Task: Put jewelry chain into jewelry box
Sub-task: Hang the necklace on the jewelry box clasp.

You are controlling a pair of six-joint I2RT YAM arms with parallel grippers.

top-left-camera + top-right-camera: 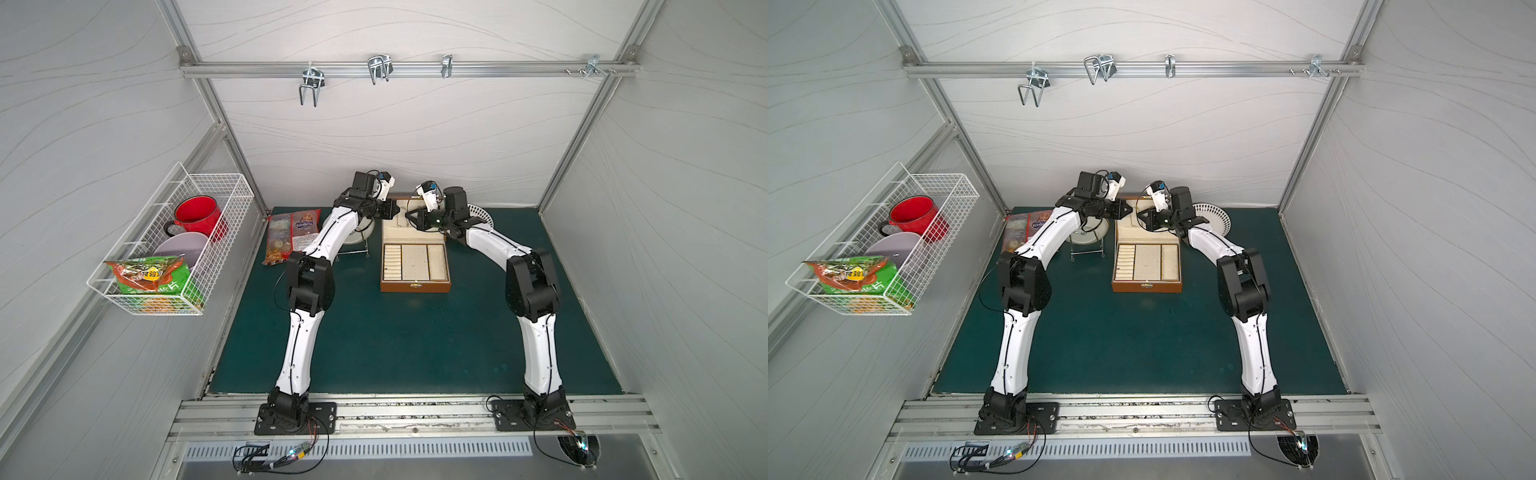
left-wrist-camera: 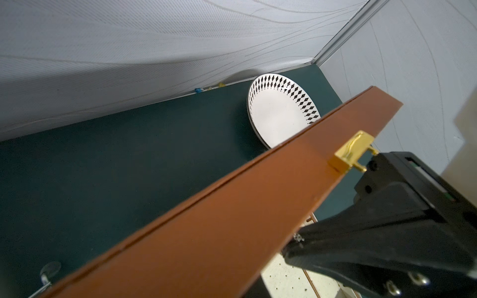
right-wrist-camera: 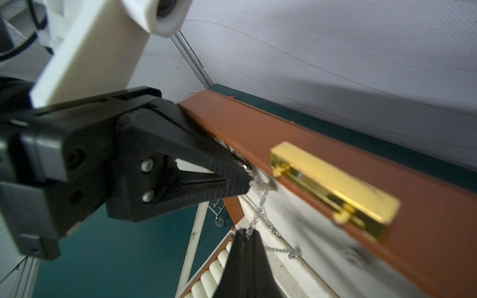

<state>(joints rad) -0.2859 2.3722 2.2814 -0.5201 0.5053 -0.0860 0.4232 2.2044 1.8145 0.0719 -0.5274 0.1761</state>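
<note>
Visibly thin, silver-linked jewelry chain (image 3: 259, 212)

Brown jewelry box (image 1: 415, 287) w/ cream lining (image 1: 415, 262); silver jewelry chain (image 3: 259, 212); plate (image 2: 278, 116) white w/ blk diamonds; green mat (image 1: 395, 340).

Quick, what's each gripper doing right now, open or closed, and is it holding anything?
Left gripper: closed, pinching the jewelry chain at its tips.
Right gripper: closed on the same jewelry chain.

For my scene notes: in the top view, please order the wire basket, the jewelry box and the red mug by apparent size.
1. wire basket
2. jewelry box
3. red mug
The basket seems to hang nearer the camera, which may enlarge it.
</note>
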